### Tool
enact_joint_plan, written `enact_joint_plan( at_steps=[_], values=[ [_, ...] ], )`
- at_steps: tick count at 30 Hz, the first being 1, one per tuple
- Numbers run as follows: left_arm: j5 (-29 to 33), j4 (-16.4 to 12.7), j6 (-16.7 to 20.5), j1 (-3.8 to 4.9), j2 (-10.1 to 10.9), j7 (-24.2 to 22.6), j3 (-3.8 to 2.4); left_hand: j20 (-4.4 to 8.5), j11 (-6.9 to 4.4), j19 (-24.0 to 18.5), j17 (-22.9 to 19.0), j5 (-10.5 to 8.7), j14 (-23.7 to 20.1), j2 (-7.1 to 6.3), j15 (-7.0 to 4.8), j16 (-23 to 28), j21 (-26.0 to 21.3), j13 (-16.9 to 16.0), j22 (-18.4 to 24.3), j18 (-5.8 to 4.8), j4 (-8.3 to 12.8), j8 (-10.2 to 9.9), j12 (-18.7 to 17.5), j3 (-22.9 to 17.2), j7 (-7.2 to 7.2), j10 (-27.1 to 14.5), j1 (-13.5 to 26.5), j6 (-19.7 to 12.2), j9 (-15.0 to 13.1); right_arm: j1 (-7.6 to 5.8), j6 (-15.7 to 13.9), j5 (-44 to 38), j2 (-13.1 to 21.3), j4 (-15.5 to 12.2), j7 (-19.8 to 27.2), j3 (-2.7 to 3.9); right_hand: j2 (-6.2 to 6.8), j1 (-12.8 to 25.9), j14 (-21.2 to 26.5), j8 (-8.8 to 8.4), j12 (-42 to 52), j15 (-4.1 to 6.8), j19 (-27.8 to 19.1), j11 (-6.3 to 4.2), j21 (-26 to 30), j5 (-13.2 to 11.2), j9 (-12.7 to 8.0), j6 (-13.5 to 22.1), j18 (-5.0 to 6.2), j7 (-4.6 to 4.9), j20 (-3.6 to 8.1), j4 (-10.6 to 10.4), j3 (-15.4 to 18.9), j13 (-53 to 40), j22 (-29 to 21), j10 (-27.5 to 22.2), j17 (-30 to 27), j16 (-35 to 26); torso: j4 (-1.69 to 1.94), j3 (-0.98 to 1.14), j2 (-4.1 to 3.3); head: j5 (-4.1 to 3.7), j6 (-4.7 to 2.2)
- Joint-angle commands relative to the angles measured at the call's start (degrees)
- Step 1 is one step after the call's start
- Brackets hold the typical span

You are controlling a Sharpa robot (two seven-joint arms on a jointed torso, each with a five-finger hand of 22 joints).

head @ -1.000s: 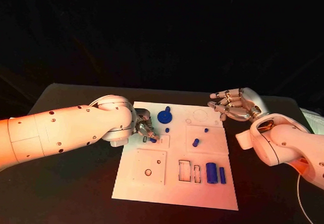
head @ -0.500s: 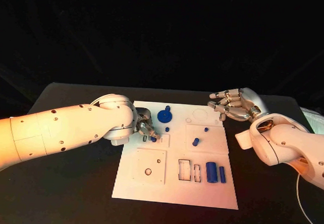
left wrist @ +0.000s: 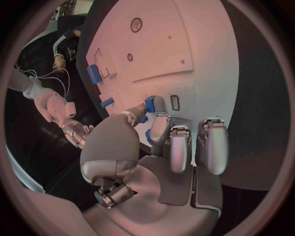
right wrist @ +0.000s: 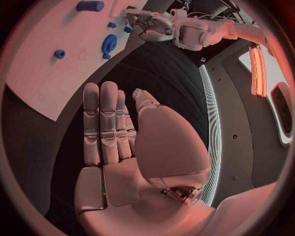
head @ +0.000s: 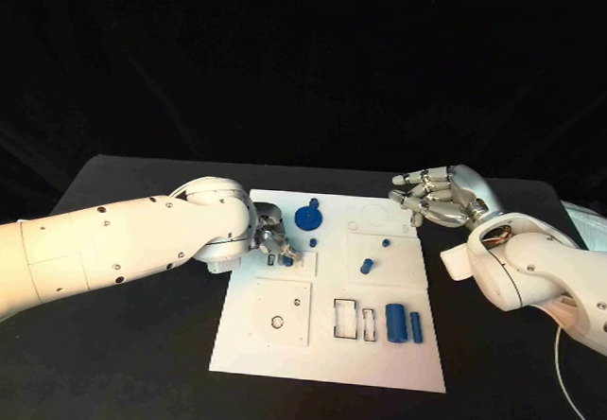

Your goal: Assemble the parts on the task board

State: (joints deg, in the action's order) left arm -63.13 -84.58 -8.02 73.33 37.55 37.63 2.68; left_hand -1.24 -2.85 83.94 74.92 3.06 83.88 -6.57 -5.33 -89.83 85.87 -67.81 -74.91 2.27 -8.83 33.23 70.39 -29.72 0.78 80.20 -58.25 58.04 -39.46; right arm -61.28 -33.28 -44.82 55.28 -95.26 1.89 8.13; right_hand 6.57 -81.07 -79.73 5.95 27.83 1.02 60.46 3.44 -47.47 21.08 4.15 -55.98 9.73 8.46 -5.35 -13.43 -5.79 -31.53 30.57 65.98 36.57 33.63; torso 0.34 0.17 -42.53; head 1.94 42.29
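My left hand (head: 272, 242) rests low over the left edge of the white rectangular task board (head: 326, 358), near its far end. Its thumb and one finger pinch a small blue plastic part (left wrist: 149, 103), and the other fingers (left wrist: 213, 145) lie curled beside it, over the board's edge and the black table (head: 133, 343). From the head view this part is mostly covered by the hand, so I cannot tell if it already touches the board.

My right hand (head: 436, 198) holds nothing. It stands at the far right corner of the board, just past its edge; the fingers (right wrist: 100, 123) are straight and close together, with the thumb a little apart.

On the board, just beyond my left hand, stands a round blue gear-like part with a peg (head: 309, 216). A small blue peg (head: 385, 243) and a short blue cylinder (head: 366, 266) are near the middle of the far half. In the near right part lie two long blue bars (head: 404, 324) side by side, next to two narrow rectangular slots (head: 354, 321). A square plate with two round holes (head: 280, 315) is on the near left.
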Motion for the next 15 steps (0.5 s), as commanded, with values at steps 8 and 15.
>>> enact_joint_plan(
  at_steps=[8,15],
  values=[
    [0.38,0.52,0.26,-0.21,0.09,0.01,-0.05,0.45,-0.08,2.89,15.08,0.07,6.12,-1.53,-0.36,-0.17,0.44,-0.2,-9.4,-0.83,-4.78,0.15,0.32,8.05,-0.01,0.78,6.47,1.28,0.84,0.12,0.98,0.16,0.08,-0.08,0.81,0.0,0.01,-0.51,0.07,-0.1,-0.36,-0.37,0.34,0.17,0.4,0.3,-0.06,0.25,0.77,0.22,-0.15,0.3,-0.13,0.11,-0.12,-0.52,0.1,-0.38,0.02,-0.05,-0.01,0.02,-0.25],
    [0.94,0.33,1.52,-0.19,0.89,-0.03,-0.39,0.65,-0.26,3.07,15.08,-0.03,6.12,-0.77,-0.57,-0.17,0.6,-0.52,-9.76,-0.9,-7.37,0.36,0.48,15.05,-0.22,1.05,6.61,1.46,1.34,0.24,1.07,0.16,0.16,-0.05,0.87,0.0,0.09,-0.42,0.08,-0.11,-0.32,-0.4,0.34,0.22,0.5,0.06,-0.07,0.29,0.76,0.25,-0.18,0.29,-0.05,0.17,-0.18,-0.54,0.15,-0.47,-0.03,-0.07,-0.01,0.08,-0.4]
  ],
)
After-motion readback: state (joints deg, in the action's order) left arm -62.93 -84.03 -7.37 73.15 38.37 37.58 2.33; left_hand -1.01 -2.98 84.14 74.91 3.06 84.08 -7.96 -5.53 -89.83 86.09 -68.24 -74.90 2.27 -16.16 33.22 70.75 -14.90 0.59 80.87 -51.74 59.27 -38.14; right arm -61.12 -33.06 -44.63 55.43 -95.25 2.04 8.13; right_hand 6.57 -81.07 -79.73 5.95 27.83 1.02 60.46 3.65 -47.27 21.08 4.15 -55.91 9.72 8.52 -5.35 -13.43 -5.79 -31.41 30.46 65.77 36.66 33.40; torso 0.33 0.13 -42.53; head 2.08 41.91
